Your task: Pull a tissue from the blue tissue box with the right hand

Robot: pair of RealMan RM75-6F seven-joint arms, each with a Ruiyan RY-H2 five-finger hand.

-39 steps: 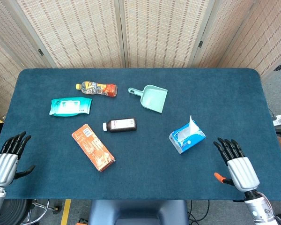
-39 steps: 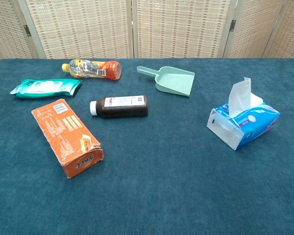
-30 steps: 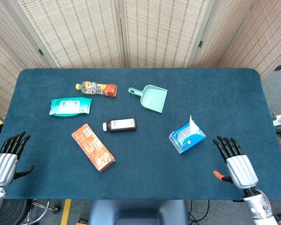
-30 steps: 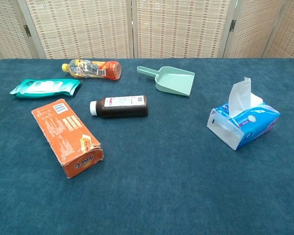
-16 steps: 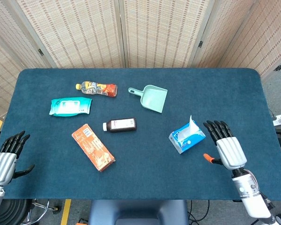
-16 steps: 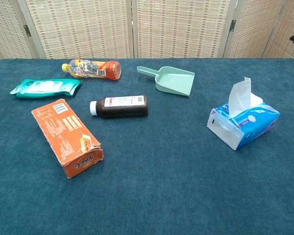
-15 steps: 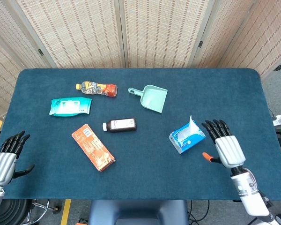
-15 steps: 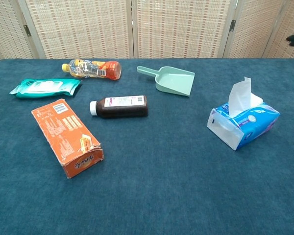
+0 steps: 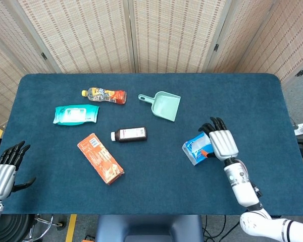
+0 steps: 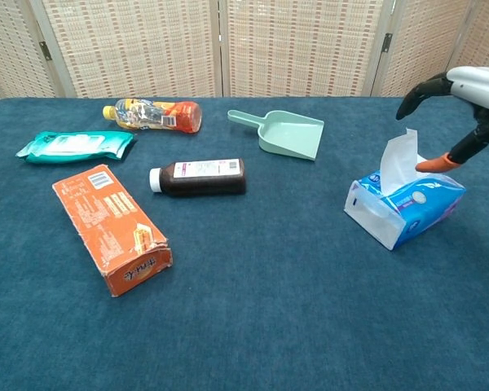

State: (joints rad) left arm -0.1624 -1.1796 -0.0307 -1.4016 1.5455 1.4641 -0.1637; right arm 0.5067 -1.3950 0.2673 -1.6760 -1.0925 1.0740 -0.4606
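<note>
The right hand (image 10: 460, 94) hangs above the blue tissue box (image 10: 407, 206) with its fingers spread and nothing in its grasp; the orange-tipped thumb sits just beside the raised tissue (image 10: 399, 160) but, as far as the chest view shows, apart from it; in the head view the hand covers the box's right half. The left hand (image 9: 4, 170) hangs open above the near left edge of the table (image 9: 156, 196), holding nothing.

Risks, as judged: the box is light and unrestrained; a pull that is not straight up may drag or tip it rather than free a sheet; a pinch too low may crush the box opening; a pinch on the tissue's thin tip may tear it or slip off; more than one sheet may follow.

Clearances: the box lies in the right half of the table, clear of every edge, with bare cloth on all sides; the green dustpan (image 9: 164, 105) is the nearest object, behind and to the left, apart from the box; the brown bottle (image 9: 130, 134), orange carton (image 9: 100, 158), wipes pack (image 9: 76, 114) and drink bottle (image 9: 104, 95) lie well apart to the left; room overhead appears free for a lift.
</note>
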